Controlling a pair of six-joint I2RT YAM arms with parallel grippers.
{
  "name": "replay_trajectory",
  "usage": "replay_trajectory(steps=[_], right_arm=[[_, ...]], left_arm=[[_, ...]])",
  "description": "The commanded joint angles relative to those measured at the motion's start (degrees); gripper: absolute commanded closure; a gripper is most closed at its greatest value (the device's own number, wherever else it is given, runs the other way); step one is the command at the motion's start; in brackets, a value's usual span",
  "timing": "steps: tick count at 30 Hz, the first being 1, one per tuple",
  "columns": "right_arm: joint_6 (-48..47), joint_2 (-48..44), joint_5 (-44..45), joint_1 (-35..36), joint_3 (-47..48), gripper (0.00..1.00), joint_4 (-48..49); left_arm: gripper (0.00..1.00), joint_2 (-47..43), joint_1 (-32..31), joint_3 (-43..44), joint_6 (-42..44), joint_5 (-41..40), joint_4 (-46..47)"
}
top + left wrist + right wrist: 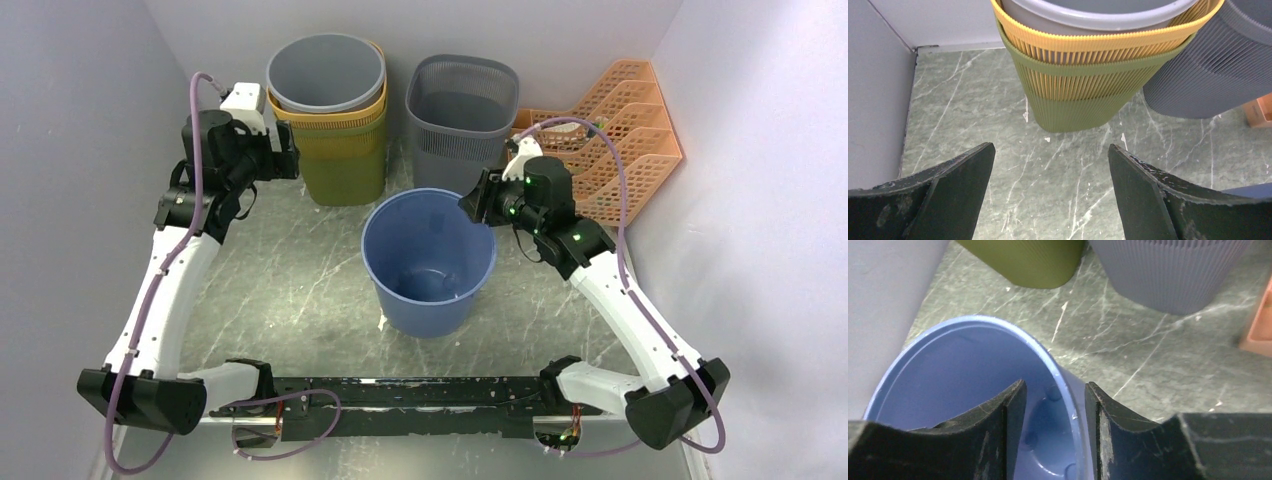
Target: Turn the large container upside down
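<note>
Bucket place: the blue bucket [425,310] stands upright, mouth up, in the middle of the table [280,280]; it is not yet turned.
Bucket look: plain smooth plastic, wide at the rim and narrower at the bottom, with nothing inside. It seems light.
Right claw [1055,390]: it sits at about 2 o'clock on the bucket rim, one finger inside and one outside. The jaws are partly apart, the rim passes between them unpinched, and they hold nothing.
Reason: the thin rim is probably the only part narrow enough to catch for tipping.
Left claw [1050,150]: spread wide and empty, at about 10 o'clock from the bucket, facing the stacked bins [335,110].
Reason: there it seems to leave free room for the bucket to tip.
</note>
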Motion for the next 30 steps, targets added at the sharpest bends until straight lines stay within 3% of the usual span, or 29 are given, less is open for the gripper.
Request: replay_trajectory(steps=[1,5,10,14,17,20,23,30], right_arm=[[-6.29,0.75,6.52,1.08,6.39,0.52,-2.92],[-12.73,1.99,12.87,4.15,12.90,0.47,-8.35],[-17.50,5.27,13.10,10.64,21.20,0.43,-15.33],[-19.38,8.83,15.57,25.07,26.20,0.45,-21.12],[-20.23,12.30,22.73,38.07,26.73,0.47,-24.22],[-19.82,15.35,26.97,45.93,27.12,0.47,-26.83],[-18.36,16.40,28.88,49.55,26.80,0.47,-27.27],[-15.90,14.90,29.66,50.49,22.84,0.47,-26.36]], left_arm=[[0.04,0.84,-0.30,-1.60,0.12,-0.64,1.36],[0.05,1.25,-0.31,-2.82,-0.19,-0.73,2.25],[0.05,1.76,-0.30,-4.04,-0.63,-0.95,3.19],[0.05,2.31,-0.37,-4.27,-0.94,-0.99,3.21],[0.05,2.24,-0.32,-4.97,-1.40,-0.60,3.69],[0.05,2.31,-0.37,-5.20,-1.39,-0.70,3.40],[0.05,2.06,-0.37,-5.38,-1.35,-1.11,3.35],[0.05,1.84,-0.33,-5.85,-1.39,-0.87,3.44]])
